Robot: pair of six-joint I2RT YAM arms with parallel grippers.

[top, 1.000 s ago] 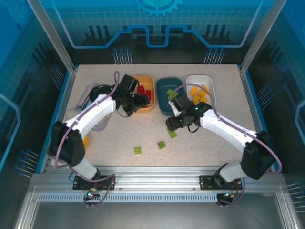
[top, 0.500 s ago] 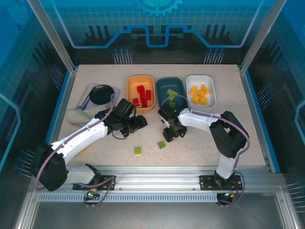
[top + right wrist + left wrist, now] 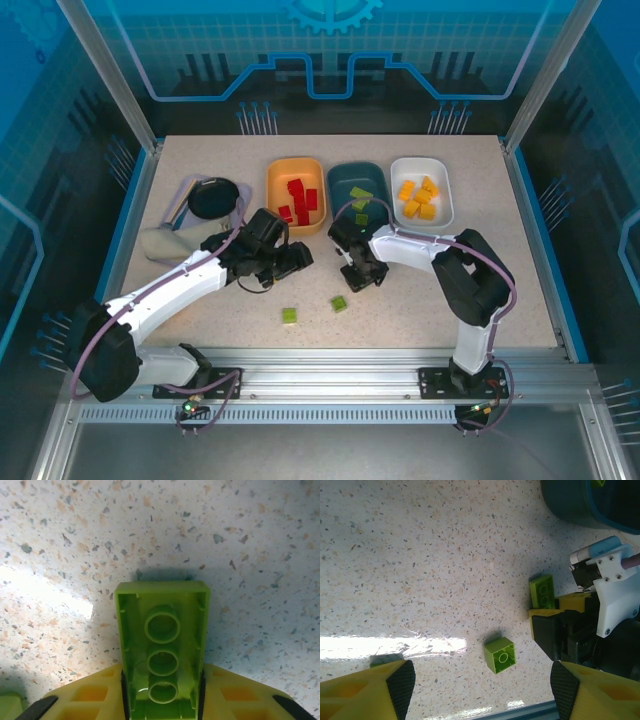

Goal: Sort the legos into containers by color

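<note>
My right gripper [image 3: 358, 276] is down on the table, shut on an oblong light green lego [image 3: 162, 650] that lies underside up between its pads [image 3: 201, 700]. The same brick [image 3: 542, 591] pokes out beside the right gripper's fingers in the left wrist view. My left gripper [image 3: 296, 259] hovers open over the table, and a square green lego [image 3: 500, 655] lies between and ahead of its fingers [image 3: 395, 685]. Two green legos [image 3: 290, 316] [image 3: 339, 304] sit loose near the front. The orange tub [image 3: 276, 190] holds red legos, the teal tub [image 3: 340, 180] green ones, the white tub [image 3: 440, 178] yellow-orange ones.
A black round plate [image 3: 215, 198] sits at the back left on a pale mat, with a grey object [image 3: 160, 243] in front of it. The teal tub's wall [image 3: 580, 510] stands just beyond the two grippers, which are close together at mid-table.
My left arm left the orange tub and came down to mid-table. My right arm swung in and lowered onto the oblong green lego, closing on it.
</note>
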